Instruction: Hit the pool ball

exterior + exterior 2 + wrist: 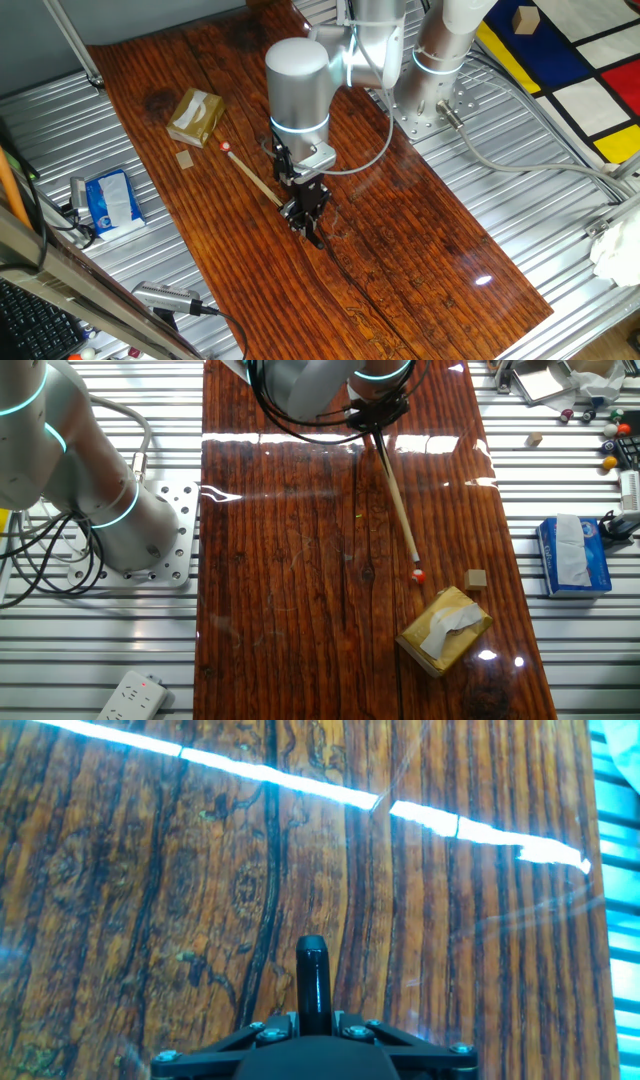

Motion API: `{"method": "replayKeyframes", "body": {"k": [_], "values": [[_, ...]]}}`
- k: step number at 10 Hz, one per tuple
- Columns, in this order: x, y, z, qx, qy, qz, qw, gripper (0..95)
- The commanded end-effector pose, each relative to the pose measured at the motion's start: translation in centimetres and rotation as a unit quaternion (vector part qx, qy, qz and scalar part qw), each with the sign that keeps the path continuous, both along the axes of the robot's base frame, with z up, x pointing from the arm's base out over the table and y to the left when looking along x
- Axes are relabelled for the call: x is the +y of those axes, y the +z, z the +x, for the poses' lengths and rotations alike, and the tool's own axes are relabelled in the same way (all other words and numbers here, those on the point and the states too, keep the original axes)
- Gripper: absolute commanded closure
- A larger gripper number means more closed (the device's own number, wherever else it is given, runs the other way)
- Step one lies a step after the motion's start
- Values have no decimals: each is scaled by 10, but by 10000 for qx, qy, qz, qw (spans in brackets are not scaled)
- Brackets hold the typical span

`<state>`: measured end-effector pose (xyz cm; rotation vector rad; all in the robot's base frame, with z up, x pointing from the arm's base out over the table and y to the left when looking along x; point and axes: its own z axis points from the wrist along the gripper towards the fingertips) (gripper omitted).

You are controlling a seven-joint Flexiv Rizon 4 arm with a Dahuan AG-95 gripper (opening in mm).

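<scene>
Ball, tiny glossy red, touches the slim pale wooden stick's tip on the grained bench; black claw clenched on the stick.

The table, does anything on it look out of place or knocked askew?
Nothing stands out. The cue stick slants down from my gripper to the wooden table, its tip at the pool ball, with the tissue box and small block undisturbed nearby.
</scene>
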<state>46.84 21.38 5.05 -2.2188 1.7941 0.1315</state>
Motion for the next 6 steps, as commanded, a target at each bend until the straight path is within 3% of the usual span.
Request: {"method": "replayKeyframes", "body": {"k": [1, 6], "values": [[2, -3, 2, -24, -70, -3, 10000, 950], [2, -2, 2, -13, -92, -17, 10000, 950]]}}
